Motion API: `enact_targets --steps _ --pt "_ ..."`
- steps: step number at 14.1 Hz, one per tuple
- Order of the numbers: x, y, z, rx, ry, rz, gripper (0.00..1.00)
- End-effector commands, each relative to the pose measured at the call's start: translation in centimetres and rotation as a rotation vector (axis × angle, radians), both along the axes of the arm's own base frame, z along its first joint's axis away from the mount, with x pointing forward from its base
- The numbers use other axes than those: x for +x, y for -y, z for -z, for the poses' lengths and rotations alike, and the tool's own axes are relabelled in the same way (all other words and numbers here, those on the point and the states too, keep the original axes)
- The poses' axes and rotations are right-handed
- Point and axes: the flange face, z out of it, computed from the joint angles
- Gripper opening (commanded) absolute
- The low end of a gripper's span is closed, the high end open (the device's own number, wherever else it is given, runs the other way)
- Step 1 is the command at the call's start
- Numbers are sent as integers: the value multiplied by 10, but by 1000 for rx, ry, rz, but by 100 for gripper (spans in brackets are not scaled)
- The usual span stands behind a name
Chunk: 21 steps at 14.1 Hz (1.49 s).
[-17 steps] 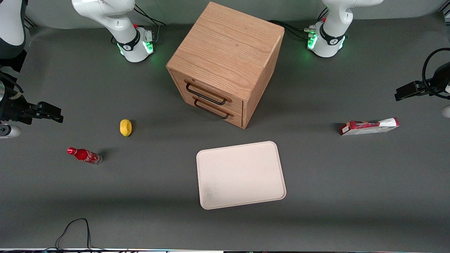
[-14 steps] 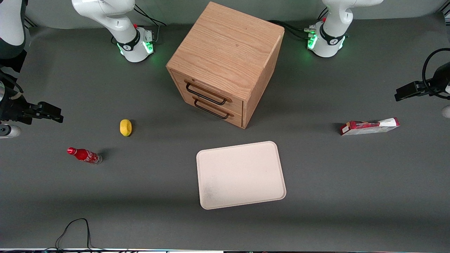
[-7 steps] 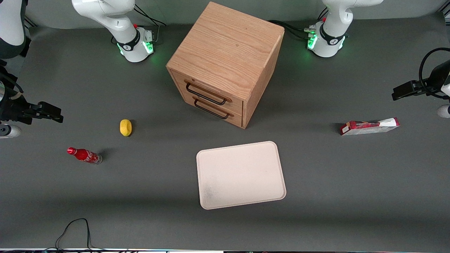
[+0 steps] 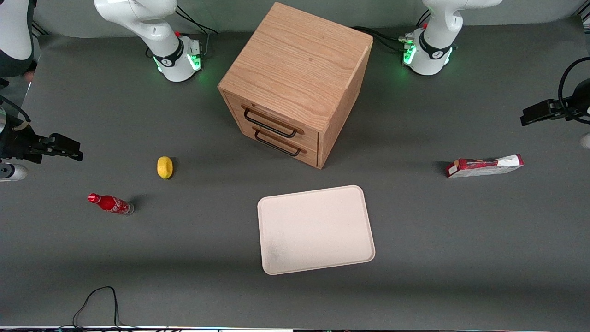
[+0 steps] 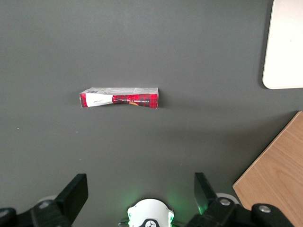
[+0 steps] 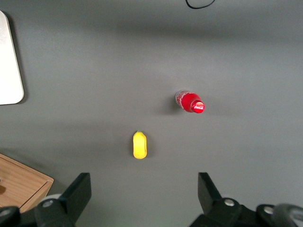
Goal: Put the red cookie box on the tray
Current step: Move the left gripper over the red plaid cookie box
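1. The gripper (image 5: 139,189) hangs high above the tabletop (image 4: 461,240), pointing straight down, fingers (image 5: 75,191) wide apart and holding nothing.
2. The red cookie box (image 4: 485,166) lies flat below it, well apart from the tray (image 4: 315,229).

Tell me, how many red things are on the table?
2. The red cookie box lies toward the working arm's end, below the open end effector. The small red soda bottle lies toward the parked arm's end, near the yellow lemon.

Small red soda bottle (image 6: 191,102) on its side near a yellow lemon-like object (image 6: 139,144), tray (image 6: 9,71) corner well apart.
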Motion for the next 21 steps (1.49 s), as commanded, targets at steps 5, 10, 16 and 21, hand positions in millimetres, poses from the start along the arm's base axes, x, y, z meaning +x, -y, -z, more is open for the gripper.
enact_targets --steps 5,10,16,21 --pt "-7 -8 -4 -6 -46 55 100" --pt "-14 -10 -5 -20 -82 96 100" --pt "-24 -35 0 -33 -70 332 99" --pt "-73 -31 14 -26 33 664 99"
